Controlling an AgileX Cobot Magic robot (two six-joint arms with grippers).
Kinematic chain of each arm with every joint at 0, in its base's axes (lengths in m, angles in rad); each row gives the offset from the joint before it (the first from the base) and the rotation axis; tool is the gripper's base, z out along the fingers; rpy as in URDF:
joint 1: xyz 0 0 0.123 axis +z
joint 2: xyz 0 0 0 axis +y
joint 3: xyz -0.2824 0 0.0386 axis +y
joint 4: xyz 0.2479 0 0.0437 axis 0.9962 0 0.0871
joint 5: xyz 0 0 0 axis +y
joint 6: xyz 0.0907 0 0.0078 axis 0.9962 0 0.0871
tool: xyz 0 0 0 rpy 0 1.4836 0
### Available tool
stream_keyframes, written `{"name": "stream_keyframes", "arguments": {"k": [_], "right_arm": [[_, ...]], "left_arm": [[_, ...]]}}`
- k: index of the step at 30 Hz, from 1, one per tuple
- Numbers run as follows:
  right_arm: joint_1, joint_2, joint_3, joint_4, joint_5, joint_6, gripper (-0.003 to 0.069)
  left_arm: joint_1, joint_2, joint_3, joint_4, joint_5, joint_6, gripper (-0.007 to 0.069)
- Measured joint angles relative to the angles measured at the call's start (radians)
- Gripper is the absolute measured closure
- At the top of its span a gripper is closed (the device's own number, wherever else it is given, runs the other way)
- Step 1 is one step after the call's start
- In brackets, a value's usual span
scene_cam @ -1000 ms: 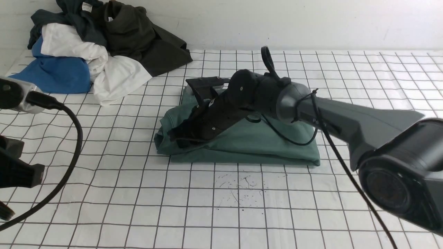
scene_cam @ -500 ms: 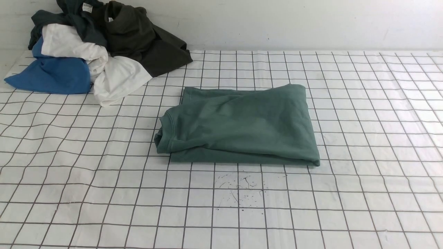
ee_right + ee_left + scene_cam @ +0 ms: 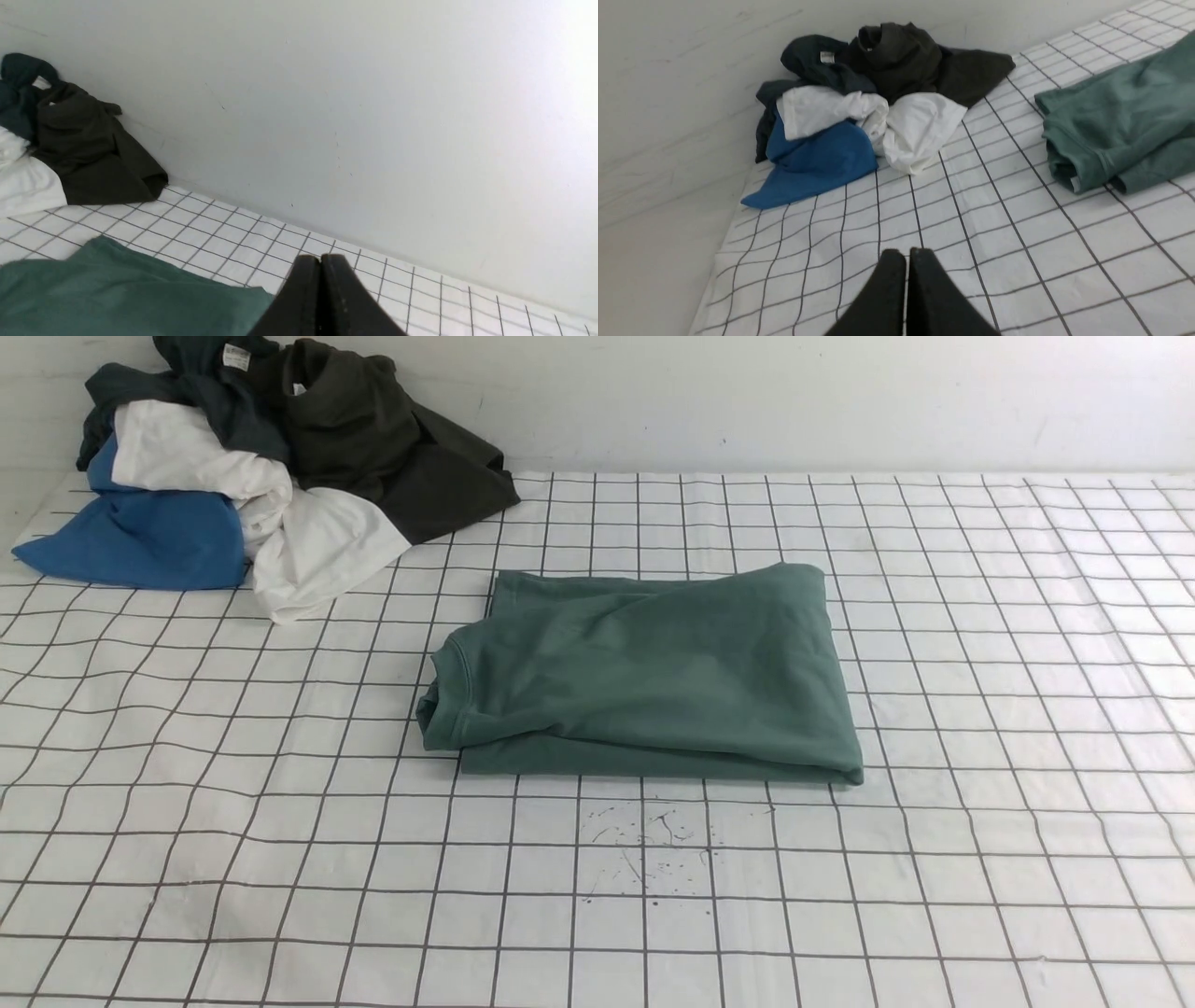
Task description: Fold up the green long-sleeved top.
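Lying folded mid-cloth, green long-sleeved top, edges squared, grid cloth bare around

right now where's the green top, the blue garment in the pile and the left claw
green long-sleeved top (image 3: 653, 672): front view, middle of the folded top panel.
blue garment (image 3: 149, 541): front view, its broad front face.
left claw (image 3: 906, 261): left wrist view, between the shut fingertips.

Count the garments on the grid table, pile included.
5 visible: folded sea-green cotton top at centre; in the far-left corner pile, blue garment, white garment, dark olive garment, dark teal-navy garment. More may be buried.
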Motion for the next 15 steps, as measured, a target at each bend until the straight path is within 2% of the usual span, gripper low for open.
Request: {"name": "stream_keyframes", "arguments": {"k": [3, 6, 7, 10, 15], "right_arm": [[0.008, -0.186, 0.305, -0.001, -0.185, -0.016, 0.0665], [0.009, -0.394, 0.508, -0.015, -0.320, -0.025, 0.0665], [0.009, -0.408, 0.519, -0.015, -0.320, -0.024, 0.0665], [0.009, -0.678, 0.637, 0.039, -0.310, -0.023, 0.0665], [0.010, -0.726, 0.688, 0.120, -0.286, -0.009, 0.0665]], "left_arm": [[0.000, 0.000, 0.024, 0.001, 0.001, 0.000, 0.0632], [0.000, 0.000, 0.049, 0.001, 0.003, -0.001, 0.0632], [0.000, 0.000, 0.049, 0.001, 0.003, -0.001, 0.0632], [0.000, 0.000, 0.065, 0.001, 0.010, -0.002, 0.0632], [0.000, 0.000, 0.067, 0.002, 0.022, -0.002, 0.0632]]}}
